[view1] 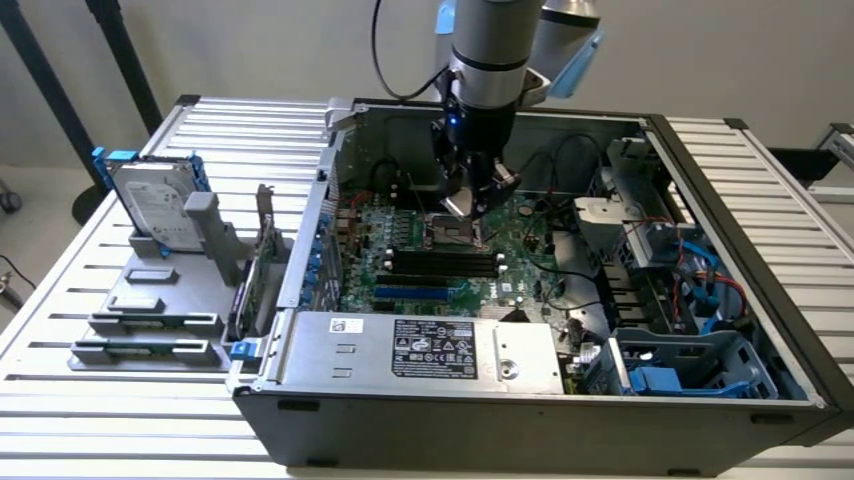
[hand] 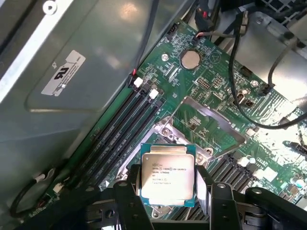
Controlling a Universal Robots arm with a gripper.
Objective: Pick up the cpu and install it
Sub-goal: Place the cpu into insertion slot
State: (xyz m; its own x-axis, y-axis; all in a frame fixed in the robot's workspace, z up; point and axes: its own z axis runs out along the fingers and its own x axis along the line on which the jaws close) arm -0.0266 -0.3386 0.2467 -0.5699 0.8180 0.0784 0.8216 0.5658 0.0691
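Listing by size, largest first.

- computer case (view1: 534, 420): open tower lying on its side on a slatted table (view1: 80, 400).
- motherboard (view1: 400, 270): green, on the case floor.
- gripper (view1: 470, 200): lowered inside the case over the board. Its fingers (hand: 130, 189) are clamped on two opposite edges of the cpu (hand: 168, 175).
- socket (hand: 165, 127): metal frame with its retaining plate (hand: 213, 120) raised, beside dark memory slots (hand: 122, 132).
- cpu: held flat, lid up, over the socket; whether it touches the socket cannot be told.

Handling, by judgement: light, rigid and smooth-topped, so apt to slip. The underside is probably fragile. Best held by the rim edges, as here.

The exterior view gives the arm's place within the case. The wrist view gives the grip, the printed lid and the line-up with the socket.
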